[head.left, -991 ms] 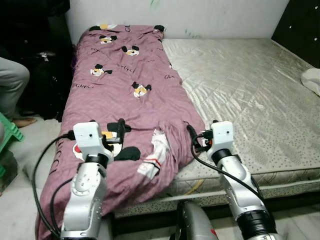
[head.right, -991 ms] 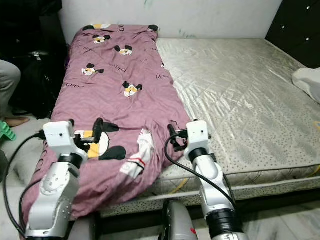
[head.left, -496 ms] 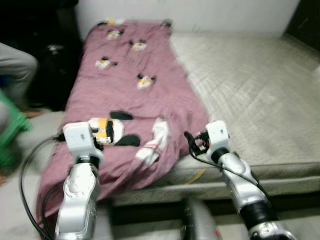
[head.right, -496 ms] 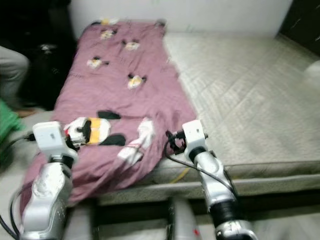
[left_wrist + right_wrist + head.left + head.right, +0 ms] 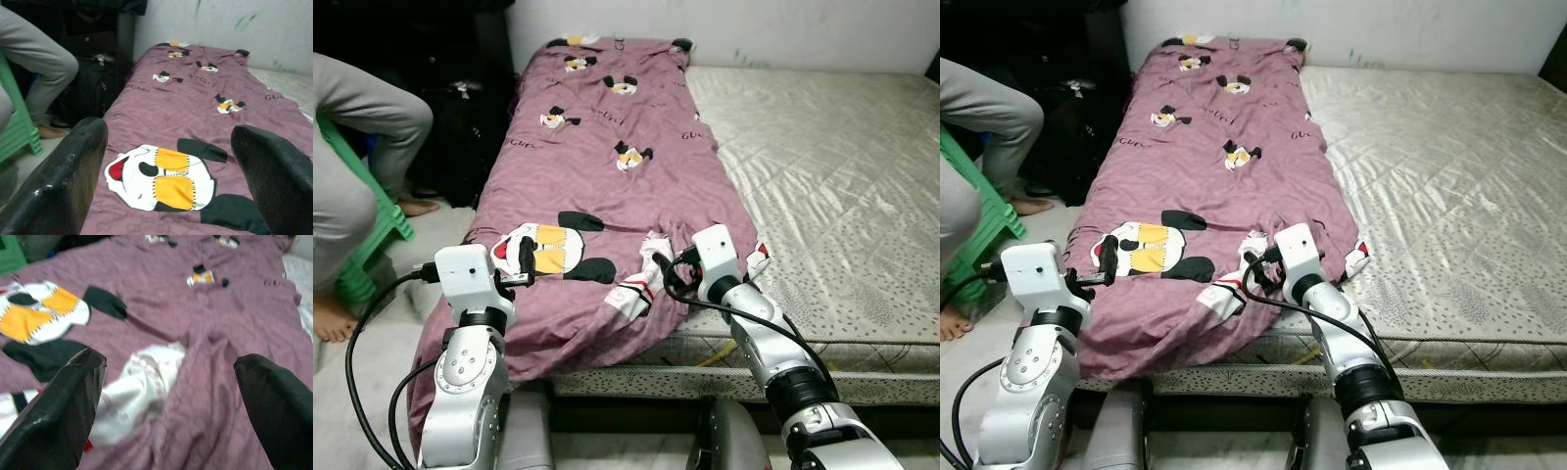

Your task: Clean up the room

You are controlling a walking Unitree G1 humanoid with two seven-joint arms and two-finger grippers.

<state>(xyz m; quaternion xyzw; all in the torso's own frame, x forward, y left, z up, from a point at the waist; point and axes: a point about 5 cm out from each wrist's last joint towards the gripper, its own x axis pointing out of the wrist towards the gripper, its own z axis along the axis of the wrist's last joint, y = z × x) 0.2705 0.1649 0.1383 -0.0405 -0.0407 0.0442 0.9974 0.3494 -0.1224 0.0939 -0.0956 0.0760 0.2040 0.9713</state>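
Mauve cartoon-print blanket [image 5: 607, 186]: spread along the left side of the mattress [image 5: 842, 166], near edge rumpled and hanging over the bedside. My left gripper [image 5: 171, 171]: fingers spread, above the big cartoon face. My right gripper [image 5: 166, 396]: fingers spread over the white fold. Person's leg [image 5: 362, 127]: at left, beside a green stool [image 5: 372, 235].

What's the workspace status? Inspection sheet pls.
Surface: bare quilted mattress.
Job's things: purple cartoon-print quilt along the bed's left side, near end rumpled and hanging over the edge.
Clutter: nothing seen on the mattress.
Grippers: left gripper open above the quilt; right gripper open over the rumpled fold.
Cables: black cables looping off both wrists.
Surroundings: seated person, green stool, dark furniture at left.
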